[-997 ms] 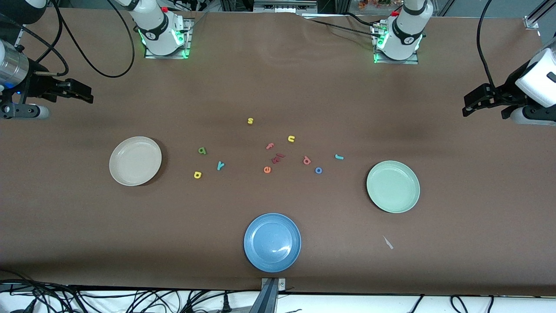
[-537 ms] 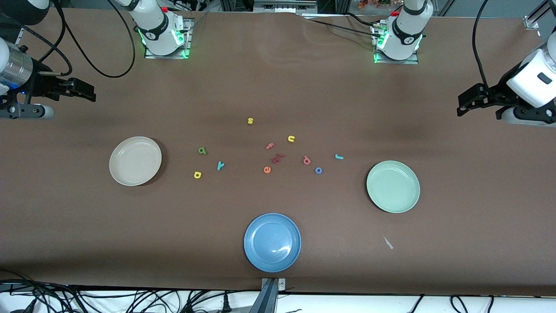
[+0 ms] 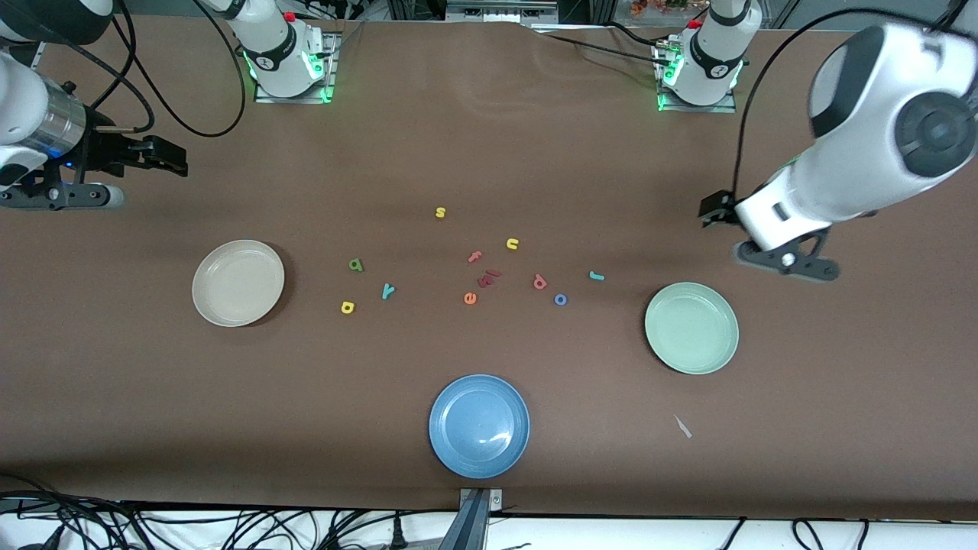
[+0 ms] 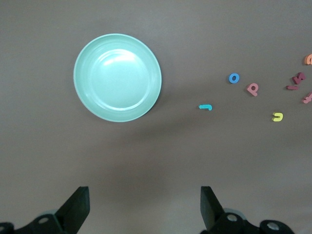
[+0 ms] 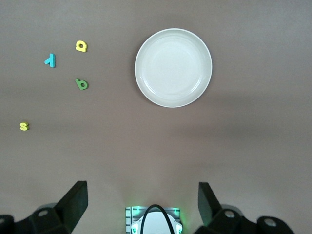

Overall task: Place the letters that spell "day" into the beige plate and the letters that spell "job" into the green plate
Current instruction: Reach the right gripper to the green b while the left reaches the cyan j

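The beige plate (image 3: 238,283) (image 5: 173,67) lies toward the right arm's end. Beside it are a green letter (image 3: 355,265), a yellow looped letter (image 3: 348,307) and a teal "y" (image 3: 388,290). The green plate (image 3: 691,328) (image 4: 117,77) lies toward the left arm's end, with a teal "j" (image 3: 597,276), a blue "o" (image 3: 560,299) and a red-pink "b" (image 3: 539,282) near it. My left gripper (image 3: 714,210) (image 4: 144,209) hangs open over bare cloth beside the green plate. My right gripper (image 3: 164,156) (image 5: 141,204) is open over cloth, away from the beige plate.
A blue plate (image 3: 479,425) lies near the front edge. Between the two letter groups are a yellow "s" (image 3: 440,212), a yellow "u" (image 3: 512,244), a pink "f" (image 3: 474,257), an orange "e" (image 3: 470,298) and dark red pieces (image 3: 487,278). A paper scrap (image 3: 682,426) lies nearer the camera than the green plate.
The left arm has swung in from the table's end to a spot beside the green plate. The right gripper has crept slightly inward. Both grippers stay open.
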